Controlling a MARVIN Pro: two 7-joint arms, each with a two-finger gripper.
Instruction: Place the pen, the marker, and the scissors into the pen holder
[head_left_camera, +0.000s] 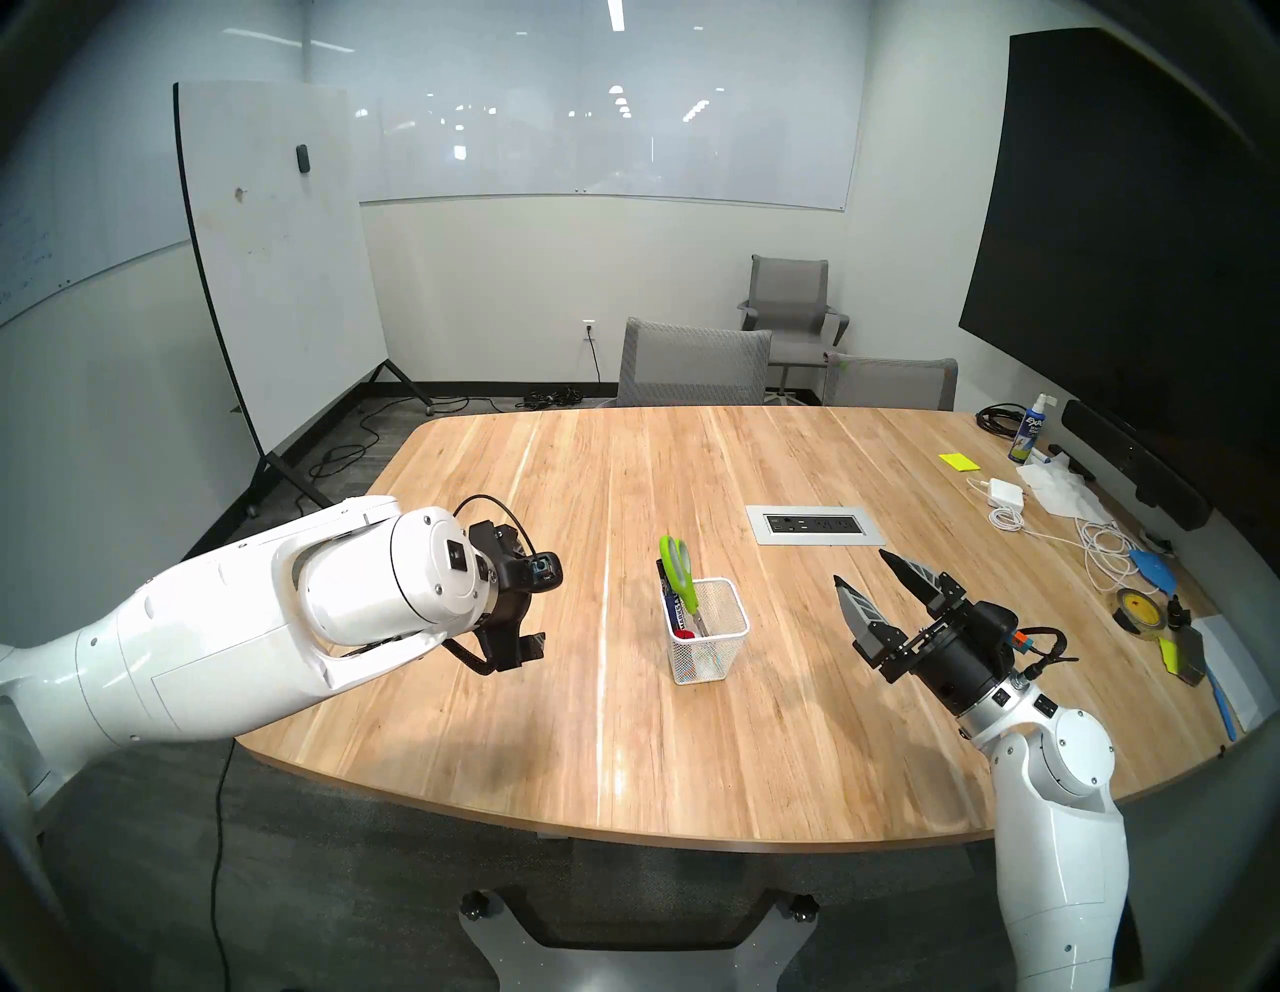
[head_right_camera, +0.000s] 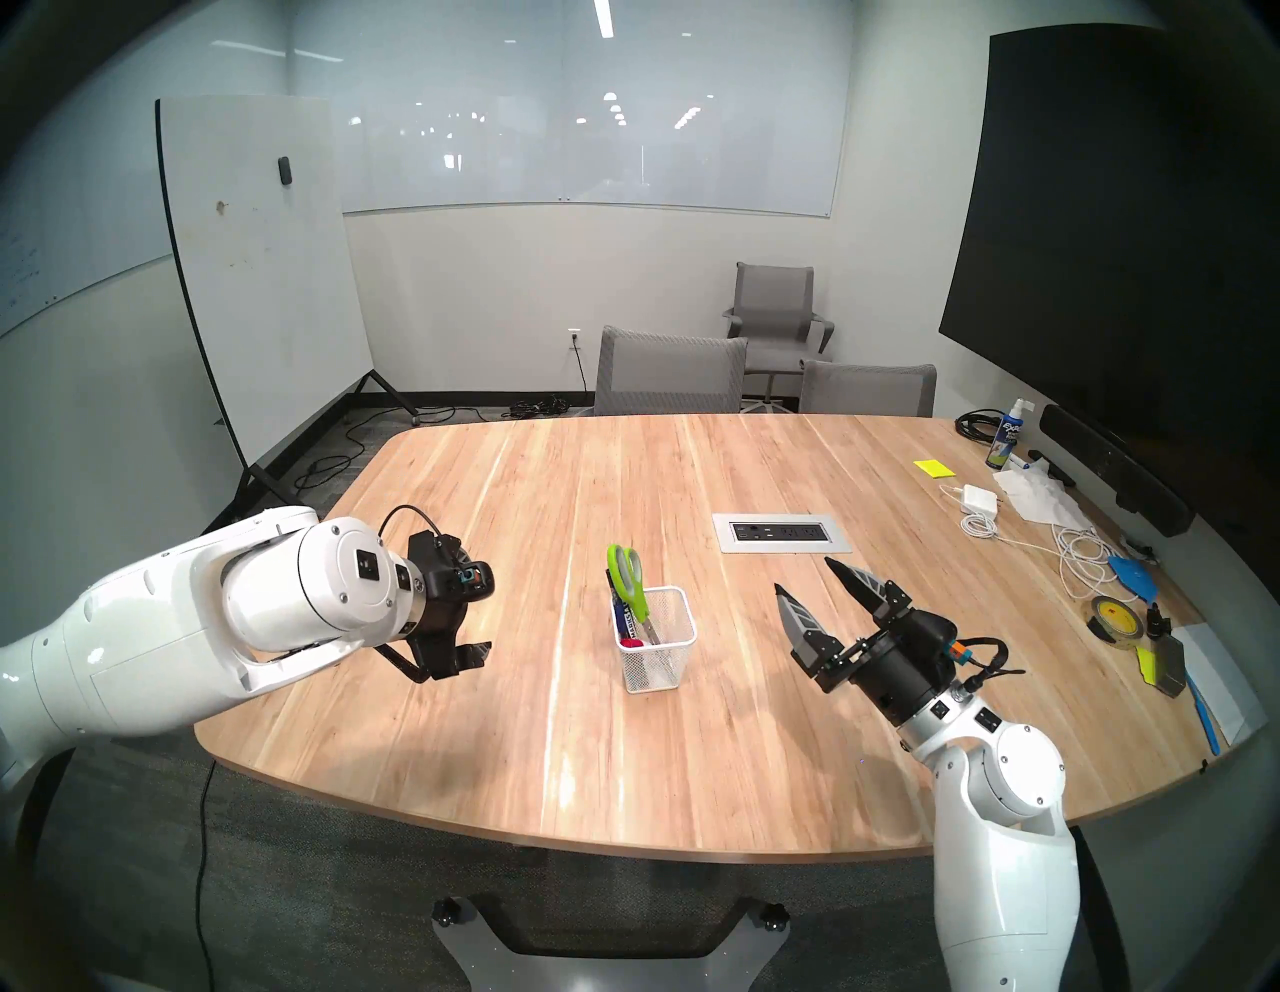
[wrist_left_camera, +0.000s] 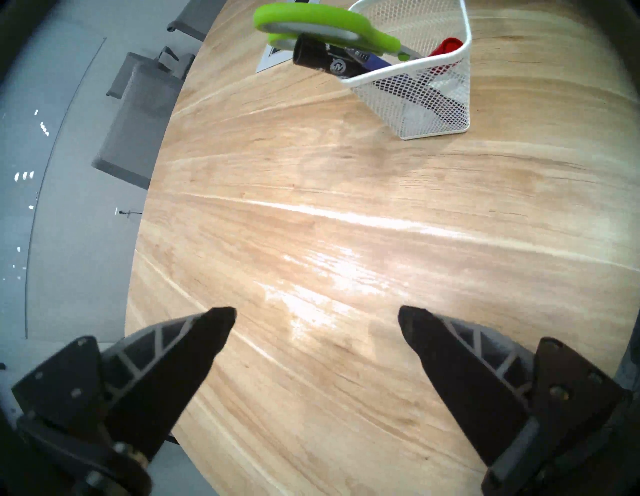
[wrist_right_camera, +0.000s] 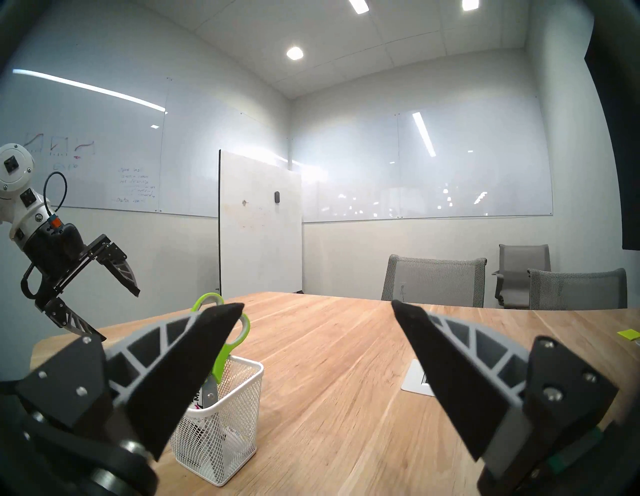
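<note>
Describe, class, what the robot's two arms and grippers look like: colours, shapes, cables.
Both arms have glossy white rounded shells. Each ends in a black wrist unit with an orange-and-blue connector and a looping black cable. The left gripper and right gripper each carry two pointed black fingers with grey triangular ribbing.

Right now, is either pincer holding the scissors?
No. The scissors stand in the pen holder; left pincer and right pincer are open, empty.
</note>
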